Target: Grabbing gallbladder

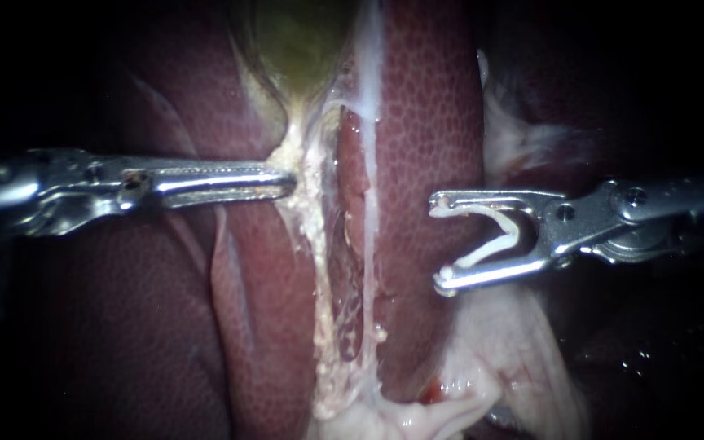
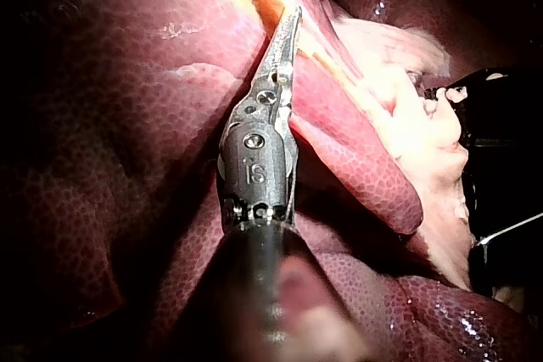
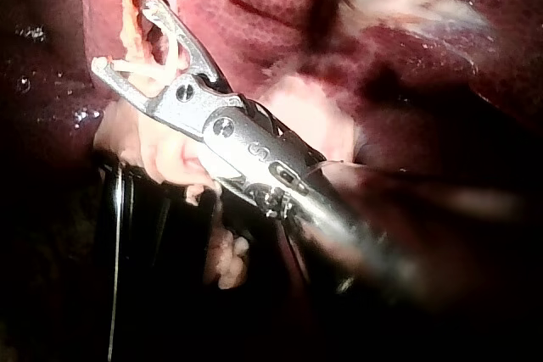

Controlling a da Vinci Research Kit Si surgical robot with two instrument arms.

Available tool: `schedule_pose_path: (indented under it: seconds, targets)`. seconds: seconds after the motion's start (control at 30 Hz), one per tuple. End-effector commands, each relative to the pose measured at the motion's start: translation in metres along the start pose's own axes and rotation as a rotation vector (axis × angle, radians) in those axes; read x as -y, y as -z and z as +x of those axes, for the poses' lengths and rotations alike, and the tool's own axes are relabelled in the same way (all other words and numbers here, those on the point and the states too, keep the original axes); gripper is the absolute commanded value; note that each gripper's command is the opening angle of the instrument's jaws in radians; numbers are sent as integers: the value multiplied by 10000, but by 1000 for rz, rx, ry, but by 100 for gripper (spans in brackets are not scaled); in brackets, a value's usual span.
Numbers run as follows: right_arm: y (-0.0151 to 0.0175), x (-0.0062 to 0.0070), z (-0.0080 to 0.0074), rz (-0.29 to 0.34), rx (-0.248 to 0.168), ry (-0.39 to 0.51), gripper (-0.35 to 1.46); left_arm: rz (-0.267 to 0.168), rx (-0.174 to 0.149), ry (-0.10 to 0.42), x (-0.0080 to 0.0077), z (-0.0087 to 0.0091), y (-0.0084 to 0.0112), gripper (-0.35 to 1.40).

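Tapering downward, vertical gallbladder, neck in left instrument, clip in right instrument

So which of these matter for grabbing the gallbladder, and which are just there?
For the job:
- gallbladder
- left instrument, tip at its neck

Just there:
- right instrument, off to the side
- clip, held between its jaws
- liver

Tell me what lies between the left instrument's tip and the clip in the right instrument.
In the endoscope view, a pale frayed tissue strip below the gallbladder, then a band of liver up to the clip.
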Motion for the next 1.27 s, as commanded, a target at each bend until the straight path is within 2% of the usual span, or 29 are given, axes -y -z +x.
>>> schedule_pose_path:
  seconds: [0.03,0.2,0.4,0.57,1.27]
  targets:
    - [0,0,0,0,0,0,58,-2,7,3,-1,-4,4,-35]
    - [0,-1,0,0,0,0,58,-19,30,28,-7,-27,26,-35]
    - [0,-1,0,-1,0,0,58,-33,51,21,-9,-49,50,-35]
    - [0,-1,0,-1,0,0,58,-39,50,22,-9,-49,55,-35]
    - [-1,-1,0,-1,0,0,58,-44,50,21,-7,-46,52,-35]
